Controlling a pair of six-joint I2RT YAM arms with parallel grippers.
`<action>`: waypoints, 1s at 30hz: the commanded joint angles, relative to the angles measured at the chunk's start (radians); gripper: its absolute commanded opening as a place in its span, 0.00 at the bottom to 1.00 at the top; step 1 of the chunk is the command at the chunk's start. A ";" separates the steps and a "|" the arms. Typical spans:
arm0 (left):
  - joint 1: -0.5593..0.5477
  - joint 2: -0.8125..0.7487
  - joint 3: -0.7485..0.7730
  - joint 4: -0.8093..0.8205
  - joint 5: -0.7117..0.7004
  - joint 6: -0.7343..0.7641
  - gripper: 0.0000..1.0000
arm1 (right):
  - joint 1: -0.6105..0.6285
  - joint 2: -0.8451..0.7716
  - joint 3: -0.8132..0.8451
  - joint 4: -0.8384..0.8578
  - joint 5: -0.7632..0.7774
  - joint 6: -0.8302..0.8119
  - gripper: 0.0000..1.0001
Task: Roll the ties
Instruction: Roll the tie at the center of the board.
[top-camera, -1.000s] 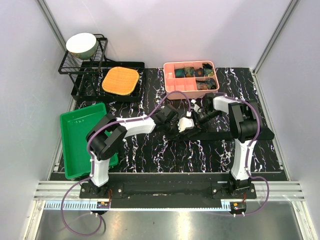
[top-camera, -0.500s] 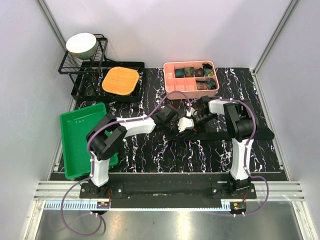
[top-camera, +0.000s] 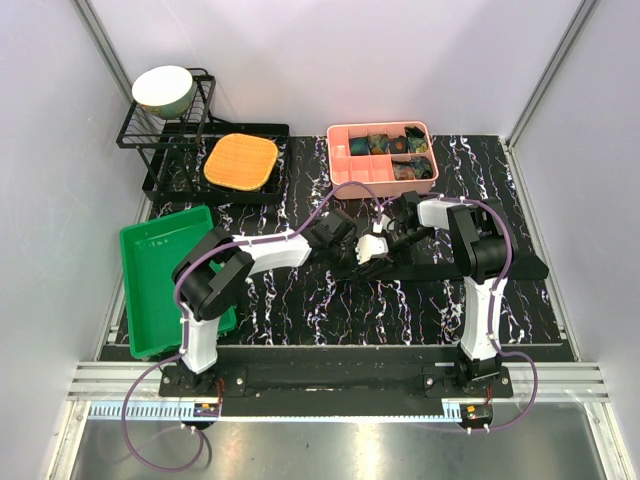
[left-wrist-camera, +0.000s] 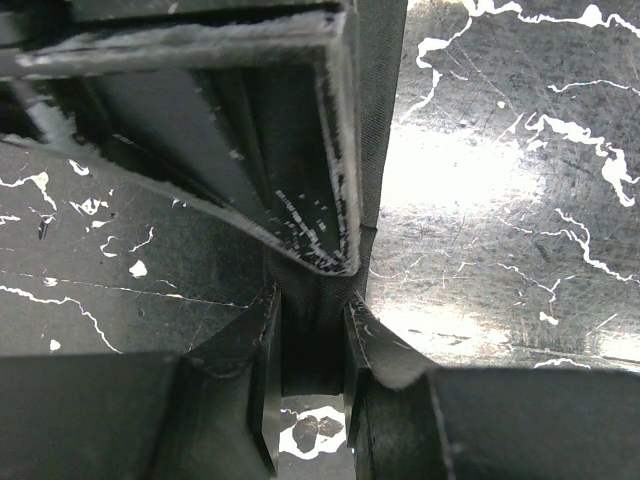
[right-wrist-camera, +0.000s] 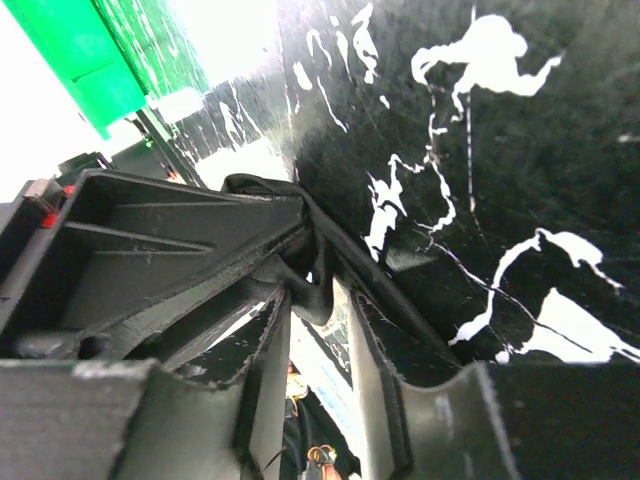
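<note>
Losing the hold is the main risk I judge from here. The left pincer (left-wrist-camera: 312, 305) is pressed together on a narrow dark band of the tie (left-wrist-camera: 378, 120), gripping it only at the fingertips. Fabric this soft could slide out if either arm pulls along the strip.

Both pincers meet on the desk (top-camera: 300, 300) on the near side of the pink box (top-camera: 332, 160), roughly in front of its left half. The right pincer (right-wrist-camera: 318, 305) faces its partner there. A fold of cloth curls at its fingertips with a slit of light behind, so I cannot tell whether it bites the fabric or merely touches it. If it does not, a rolling turn would probably skew or unwind (the start of a roll is its loosest part). The two wrists also sit very close together, so a twist could knock one housing against the other.

In the overhead view the tie lies flat on the desk, nearer than the pink box and reaching out past the box's right end. Its long axis runs left to right, about parallel to the box's near wall. The pinched end points left and the free end points right. I cannot tell which end is wider, because the right arm crosses over it.

Farther back, the pink box holds several dark rolled ties (top-camera: 395, 150) in its right-hand compartments.
</note>
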 joint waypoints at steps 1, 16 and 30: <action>0.003 0.043 -0.029 -0.073 -0.054 0.009 0.05 | -0.007 -0.008 0.038 0.030 -0.004 0.016 0.36; 0.009 0.028 -0.036 -0.052 -0.038 -0.037 0.25 | 0.008 0.015 0.030 0.013 0.122 -0.042 0.00; 0.078 -0.163 -0.210 0.237 0.097 -0.058 0.69 | 0.028 0.028 0.036 -0.002 0.317 -0.080 0.00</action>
